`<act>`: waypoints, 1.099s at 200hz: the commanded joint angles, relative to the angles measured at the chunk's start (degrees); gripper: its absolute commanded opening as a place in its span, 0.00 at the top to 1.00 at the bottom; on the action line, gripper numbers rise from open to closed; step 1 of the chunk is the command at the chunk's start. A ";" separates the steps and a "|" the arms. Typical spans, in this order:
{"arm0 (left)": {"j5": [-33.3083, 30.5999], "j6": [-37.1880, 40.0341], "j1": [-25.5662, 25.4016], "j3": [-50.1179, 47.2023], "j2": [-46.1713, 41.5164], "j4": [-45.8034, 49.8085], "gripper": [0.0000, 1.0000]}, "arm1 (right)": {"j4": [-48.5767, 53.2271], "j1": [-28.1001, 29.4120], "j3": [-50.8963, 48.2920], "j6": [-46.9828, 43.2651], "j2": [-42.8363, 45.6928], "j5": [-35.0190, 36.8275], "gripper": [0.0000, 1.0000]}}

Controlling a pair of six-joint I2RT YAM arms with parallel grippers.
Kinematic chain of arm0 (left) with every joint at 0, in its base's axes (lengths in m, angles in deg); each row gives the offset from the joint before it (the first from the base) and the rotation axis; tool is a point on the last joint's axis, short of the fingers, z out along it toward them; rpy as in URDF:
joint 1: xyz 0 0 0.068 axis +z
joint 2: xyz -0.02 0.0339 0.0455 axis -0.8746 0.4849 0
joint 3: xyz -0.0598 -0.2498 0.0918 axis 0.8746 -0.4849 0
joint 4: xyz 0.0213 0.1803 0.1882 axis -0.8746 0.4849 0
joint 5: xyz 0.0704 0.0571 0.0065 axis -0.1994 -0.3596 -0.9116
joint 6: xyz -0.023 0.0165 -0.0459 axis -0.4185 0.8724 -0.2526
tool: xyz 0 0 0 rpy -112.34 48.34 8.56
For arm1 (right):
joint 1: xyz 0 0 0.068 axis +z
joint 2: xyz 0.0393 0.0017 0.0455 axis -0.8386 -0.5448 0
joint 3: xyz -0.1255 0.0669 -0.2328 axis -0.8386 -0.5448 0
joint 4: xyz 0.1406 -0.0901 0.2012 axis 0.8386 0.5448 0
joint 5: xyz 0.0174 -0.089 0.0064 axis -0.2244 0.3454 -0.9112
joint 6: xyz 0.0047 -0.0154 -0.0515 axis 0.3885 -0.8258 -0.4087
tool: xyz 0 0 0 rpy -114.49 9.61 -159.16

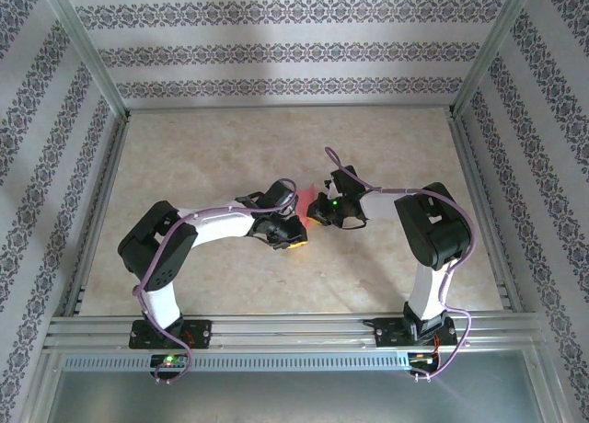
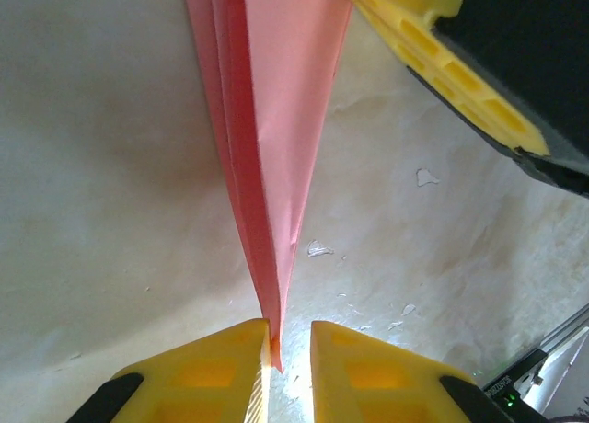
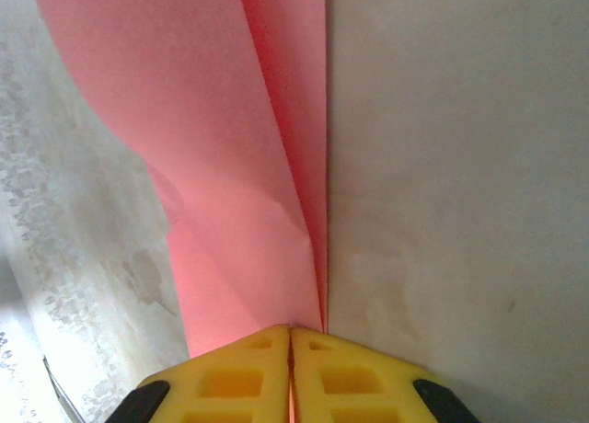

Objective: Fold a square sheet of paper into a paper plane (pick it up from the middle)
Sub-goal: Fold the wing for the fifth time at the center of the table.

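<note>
place: robot lab cell | cues: aluminium frame (image 1: pixel 85 51), patterned panels (image 1: pixel 285 51), left arm (image 1: pixel 212 225), right arm (image 1: pixel 428 230), mounting rail (image 1: pixel 294 331)

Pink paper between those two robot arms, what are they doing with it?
Two robot arms are working on a thin salmon-pink paper sheet, meeting over the middle of the beige table. The right gripper is pinched shut on one end of the creased, layered paper. The paper's narrow pointed end sits in the slim gap of the left gripper, whose yellow fingers stand slightly apart. It looks partly folded, not a finished plane yet.
</note>
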 commanded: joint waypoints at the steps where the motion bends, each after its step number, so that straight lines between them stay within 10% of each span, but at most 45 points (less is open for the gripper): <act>1: 0.65 0.70 -0.91 1.23 1.25 1.00 0.84 | 3.97 -0.26 -2.17 0.22 -2.23 4.77 0.90; 220: 3.61 -0.79 -0.85 -3.34 3.49 -10.62 0.95 | 3.19 -0.56 -3.23 1.01 -2.09 4.51 0.90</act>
